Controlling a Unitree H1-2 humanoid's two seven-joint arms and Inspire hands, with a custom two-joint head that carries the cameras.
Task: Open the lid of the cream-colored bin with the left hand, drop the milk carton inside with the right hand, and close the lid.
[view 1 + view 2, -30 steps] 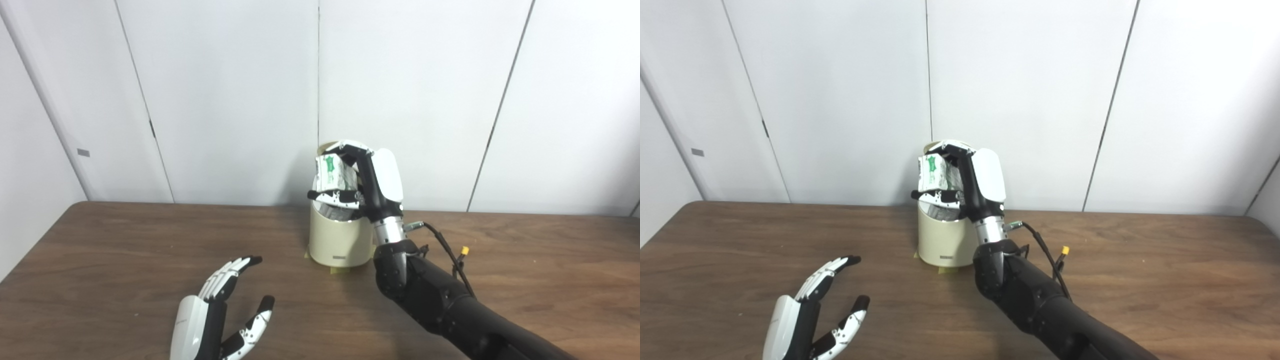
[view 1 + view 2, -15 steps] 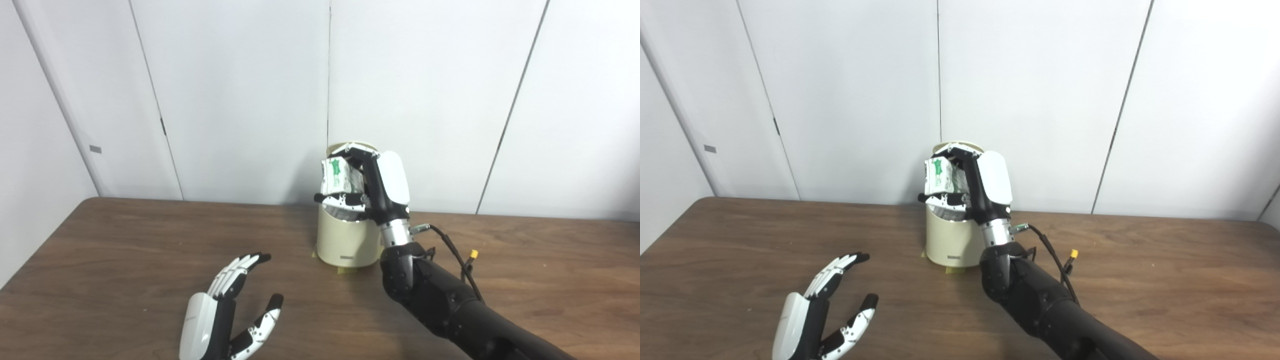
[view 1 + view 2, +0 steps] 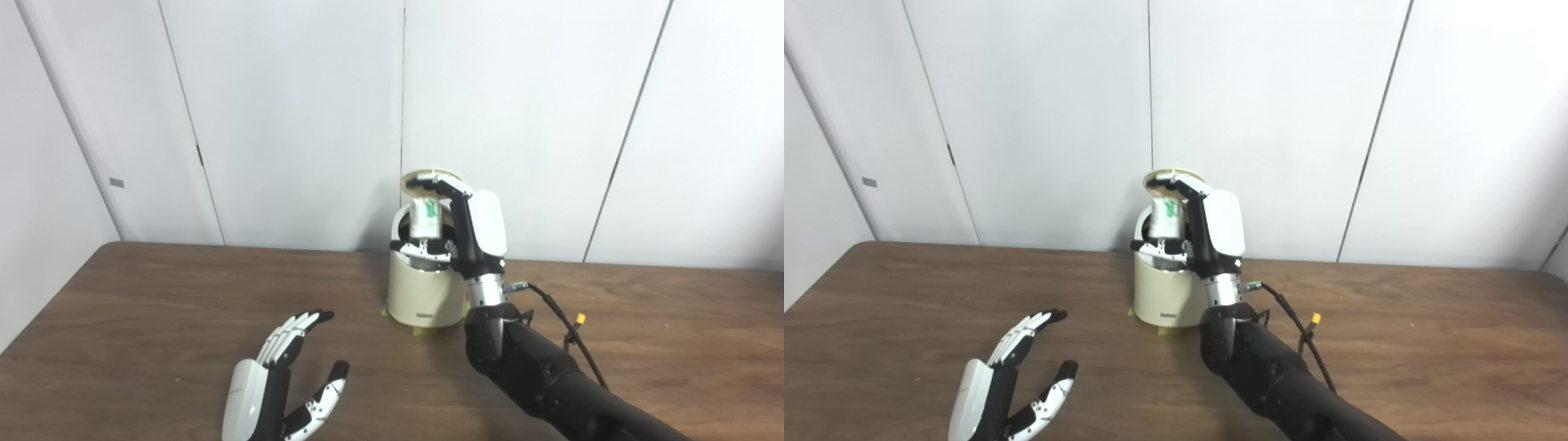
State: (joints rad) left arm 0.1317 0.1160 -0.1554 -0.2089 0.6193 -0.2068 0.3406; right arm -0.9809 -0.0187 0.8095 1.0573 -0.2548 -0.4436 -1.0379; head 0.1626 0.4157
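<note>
- The left hand [image 3: 278,386] hovers low over the wooden table [image 3: 153,318], well to the front-left of the cream-colored bin [image 3: 422,294]. Its fingers are spread apart and it holds nothing.
- The cream-colored bin stands at the back of the table, close to the white wall panels [image 3: 294,110]. A bit of yellowish tape [image 3: 421,331] peeks out from under its base at the front.
- The bin's lid [image 3: 429,179] is tipped up behind the opening, so the bin is open.
- The milk carton [image 3: 425,218], white with green print, is between the right hand's fingers and thumb, above the open mouth of the bin.
- The right hand [image 3: 456,220] is over the bin's right side, fingers arched over the top of the carton and thumb across the rim below. It is opening to let go of the carton.
</note>
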